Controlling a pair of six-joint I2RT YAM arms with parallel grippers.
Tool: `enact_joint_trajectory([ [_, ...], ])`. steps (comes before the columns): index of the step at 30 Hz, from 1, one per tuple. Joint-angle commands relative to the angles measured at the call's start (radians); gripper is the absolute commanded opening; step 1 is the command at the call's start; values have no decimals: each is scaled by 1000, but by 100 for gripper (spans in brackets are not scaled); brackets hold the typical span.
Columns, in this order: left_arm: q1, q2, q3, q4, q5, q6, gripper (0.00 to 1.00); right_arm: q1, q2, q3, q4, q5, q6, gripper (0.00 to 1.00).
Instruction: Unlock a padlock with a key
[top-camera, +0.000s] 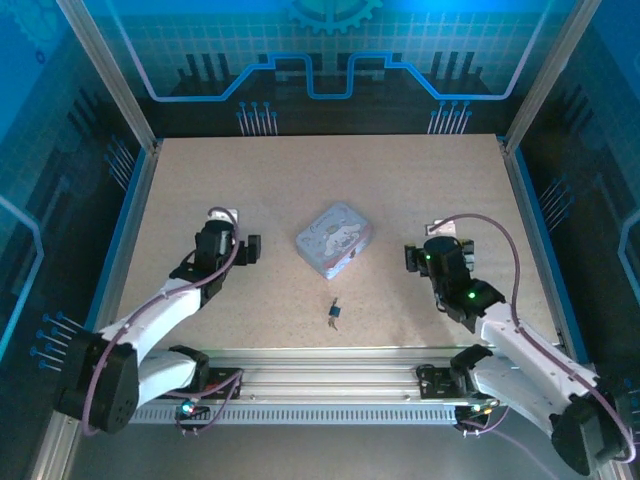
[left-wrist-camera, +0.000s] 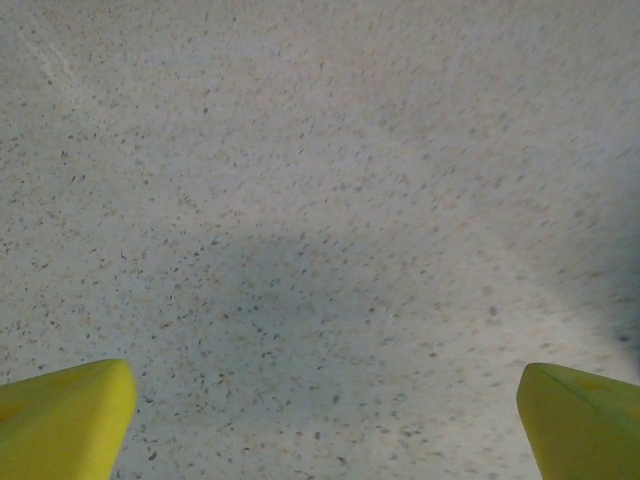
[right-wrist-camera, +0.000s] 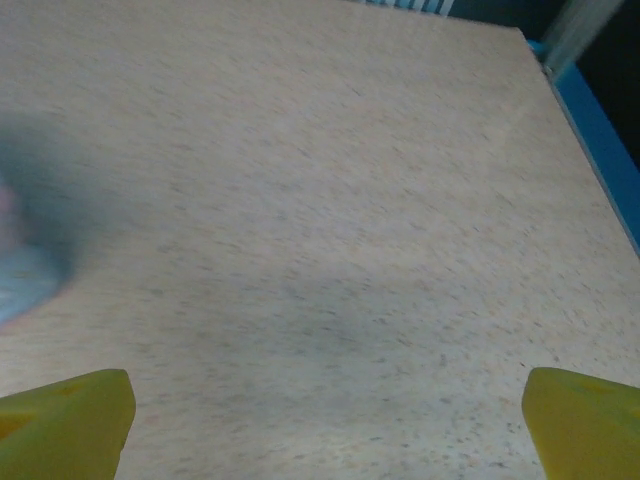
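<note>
Yellow fingers (left-wrist-camera: 65, 420) of the left gripper (left-wrist-camera: 320, 425) sit at the bottom corners of the left wrist view, spread wide, with bare speckled table (top-camera: 300, 170) between them. The right gripper (right-wrist-camera: 325, 425) is just as wide open and grips nothing, its fingers over bare board.

In the top view the table takes up the middle, with a metal rail (top-camera: 330, 385) along its near edge. The left arm reaches onto the left half and the right arm onto the right half, each well apart from the middle things.

A pale blue printed tin (top-camera: 334, 240) lies mid-table, turned at an angle; its blurred edge shows at the left of the right wrist view.

The padlock (top-camera: 336, 311) lies on the board near the tin, on the rail side, between the arms. The key (top-camera: 331, 322) is a dark sliver at its near end. Whether it sits in the lock is too small to tell.
</note>
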Motion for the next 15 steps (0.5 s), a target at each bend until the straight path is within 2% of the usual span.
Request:
enact_joint_trajectory([
  [1,36,47,-62,251,-57,83,99,-139,54,-74,334,-109,-62,100],
  [6,90,108,-142,477,26,44,99,-263,191,-168,648,-172,-53,100],
  [11,100,174,-177,681,86,57,99,-331,371,-200,924,-269,-107,100],
  [15,124,228,-120,642,98,77,99,-386,536,-173,1050,-375,-108,100],
])
